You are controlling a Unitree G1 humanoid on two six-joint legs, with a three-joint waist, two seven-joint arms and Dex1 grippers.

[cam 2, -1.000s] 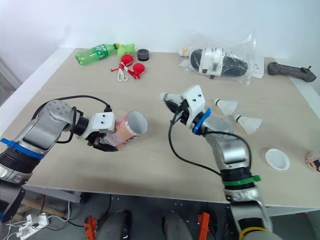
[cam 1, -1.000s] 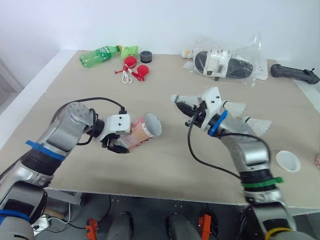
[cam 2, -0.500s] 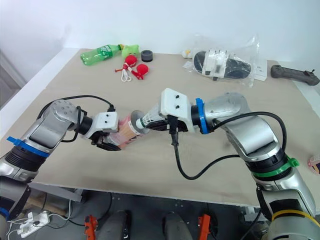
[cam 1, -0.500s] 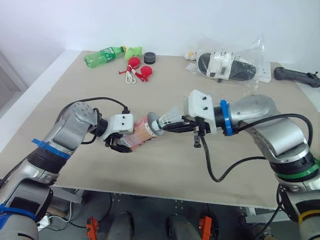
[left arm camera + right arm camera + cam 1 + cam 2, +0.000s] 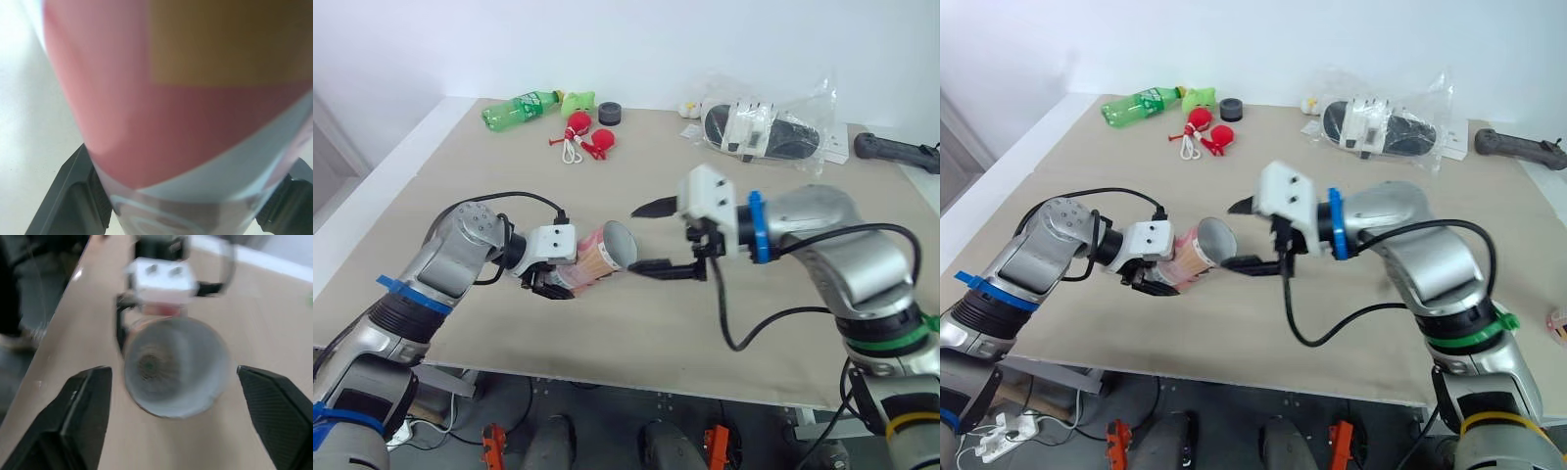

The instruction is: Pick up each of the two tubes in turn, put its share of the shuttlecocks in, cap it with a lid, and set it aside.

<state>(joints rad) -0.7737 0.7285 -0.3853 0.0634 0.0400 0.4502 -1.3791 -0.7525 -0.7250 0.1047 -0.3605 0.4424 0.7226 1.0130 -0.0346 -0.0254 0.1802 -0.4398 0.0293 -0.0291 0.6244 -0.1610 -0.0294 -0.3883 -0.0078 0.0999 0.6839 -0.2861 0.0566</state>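
Your left tool (image 5: 546, 285) clamps tube (image 5: 602, 257) low over tabletop (image 5: 509, 147), long axis 8-to-2 o'clock, open mouth facing right tool (image 5: 634, 238). Right tool empty, spread wide, just off mouth at 3 o'clock; loading likely falls to right arm.

You have a beige table (image 5: 460, 176); along its far edge lie a green bottle (image 5: 519, 106), black roll (image 5: 610, 114), red toys (image 5: 590, 138), bagged slippers (image 5: 769, 127) and a black handle (image 5: 893, 149).
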